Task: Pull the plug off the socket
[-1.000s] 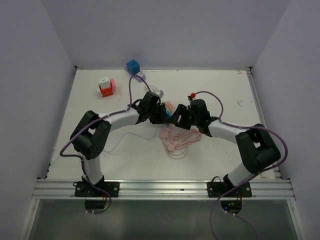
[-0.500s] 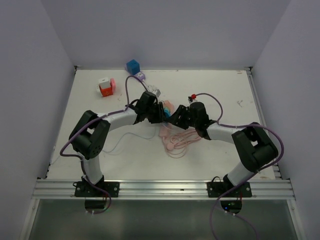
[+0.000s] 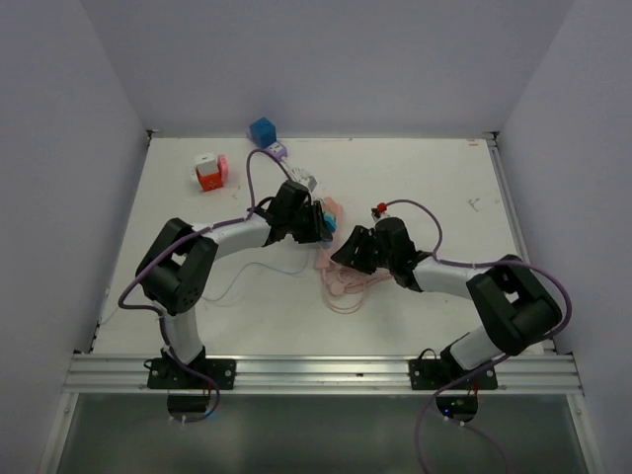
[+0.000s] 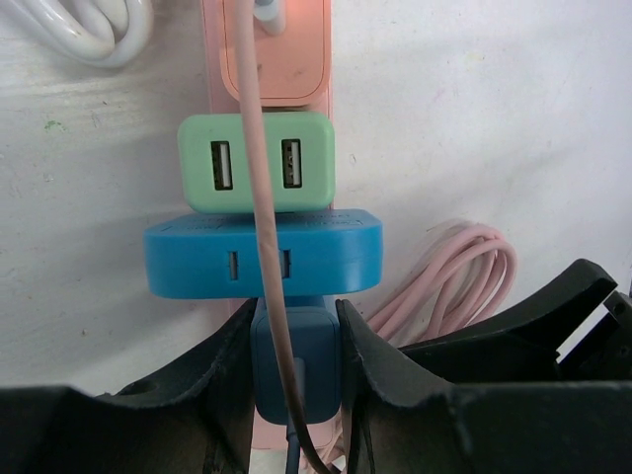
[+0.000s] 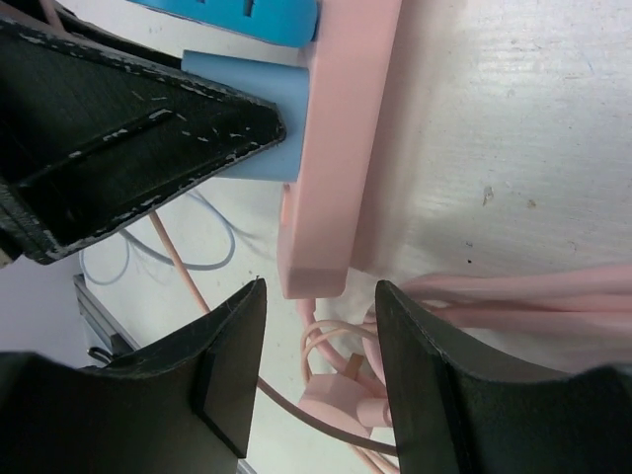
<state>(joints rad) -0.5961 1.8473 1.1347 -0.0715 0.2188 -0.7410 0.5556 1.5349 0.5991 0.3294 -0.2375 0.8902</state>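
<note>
A pink power strip [image 4: 213, 69] lies on the white table and carries a pink plug [image 4: 276, 49], a green USB charger [image 4: 256, 162], a light blue adapter [image 4: 197, 259] and a dark blue plug [image 4: 308, 380]. My left gripper [image 4: 294, 314] is shut on the dark blue plug, which sits against the strip. In the top view the left gripper [image 3: 318, 225] is at the strip [image 3: 333, 209]. My right gripper [image 5: 319, 291] is open, its jaws either side of the strip's near end [image 5: 341, 148] without touching it. It shows in the top view [image 3: 342, 254] too.
The strip's pink cable [image 3: 351, 281] lies coiled by the right gripper, with its own pink plug [image 5: 341, 400]. A thin white cable [image 3: 237, 281] runs left. A blue cube [image 3: 262, 130], an orange-white block [image 3: 207, 174] and a small purple piece [image 3: 276, 150] sit at the back left.
My right gripper has drawn back from the strip toward the near edge. The left gripper has stayed clamped on the dark blue plug.
</note>
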